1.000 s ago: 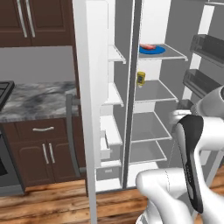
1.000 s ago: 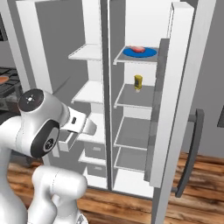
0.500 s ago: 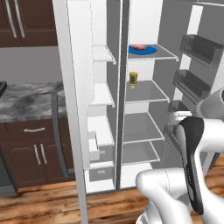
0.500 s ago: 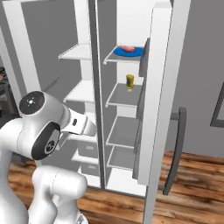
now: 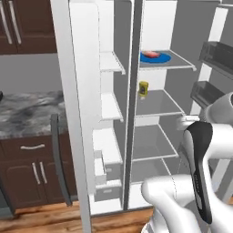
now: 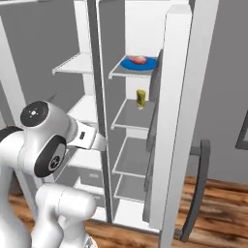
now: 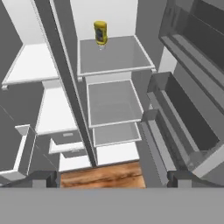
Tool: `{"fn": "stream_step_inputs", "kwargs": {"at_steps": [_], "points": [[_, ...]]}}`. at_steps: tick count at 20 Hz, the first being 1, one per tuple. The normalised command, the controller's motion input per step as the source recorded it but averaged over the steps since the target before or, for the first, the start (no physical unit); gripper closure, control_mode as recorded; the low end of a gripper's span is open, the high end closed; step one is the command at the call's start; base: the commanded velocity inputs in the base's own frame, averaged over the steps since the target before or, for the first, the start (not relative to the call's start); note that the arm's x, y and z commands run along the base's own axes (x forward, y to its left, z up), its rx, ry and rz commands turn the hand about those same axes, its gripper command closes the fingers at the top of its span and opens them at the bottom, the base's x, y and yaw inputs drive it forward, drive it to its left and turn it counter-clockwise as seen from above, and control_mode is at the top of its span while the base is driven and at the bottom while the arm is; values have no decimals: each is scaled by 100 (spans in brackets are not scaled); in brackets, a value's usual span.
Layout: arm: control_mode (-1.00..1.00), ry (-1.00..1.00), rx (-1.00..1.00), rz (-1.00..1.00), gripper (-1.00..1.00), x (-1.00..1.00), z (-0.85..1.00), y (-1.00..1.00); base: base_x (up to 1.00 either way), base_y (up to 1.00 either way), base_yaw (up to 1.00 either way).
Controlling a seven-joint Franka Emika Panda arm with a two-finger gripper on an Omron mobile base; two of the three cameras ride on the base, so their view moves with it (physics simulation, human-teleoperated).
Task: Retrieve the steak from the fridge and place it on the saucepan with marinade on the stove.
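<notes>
The fridge [image 5: 76, 113] stands with both doors swung open, its white shelves showing. On the top right shelf lies the pinkish steak [image 5: 152, 54] [image 6: 138, 59] on a blue plate [image 5: 160, 58] [image 6: 145, 64]. My gripper [image 7: 113, 179] is open and empty, fingertips wide apart, well in front of the fridge and below the steak's shelf. In the hand view it faces the lower right shelves. The white hand [image 6: 90, 140] points toward the fridge's middle post. The saucepan, marinade and stove are out of view.
A yellow jar [image 5: 143, 88] [image 6: 140, 98] [image 7: 100, 32] stands on the shelf under the plate. Door bins [image 7: 183, 118] jut out on the right door [image 6: 177, 121]. A marble counter [image 5: 27, 113] over dark cabinets lies left. The floor is wood.
The whole picture has shifted as the base drove. The fridge looms nearer and the counter has slid left. Steak, plate and jar stay on their shelves. The gripper stays open.
</notes>
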Motion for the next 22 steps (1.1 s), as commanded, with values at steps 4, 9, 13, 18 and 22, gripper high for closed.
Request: {"fn": "stream_step_inputs", "kwargs": {"at_steps": [4, 9, 13, 18, 22], "points": [[100, 0, 0, 0, -100, 0, 0, 0, 77, 0, 0], [100, 0, 0, 0, -100, 0, 0, 0, 92, 0, 0], [100, 0, 0, 0, -100, 0, 0, 0, 100, -4, 0], [100, 0, 0, 0, -100, 0, 0, 0, 100, -12, 1], [100, 0, 0, 0, -100, 0, 0, 0, 100, -15, 2]]}}
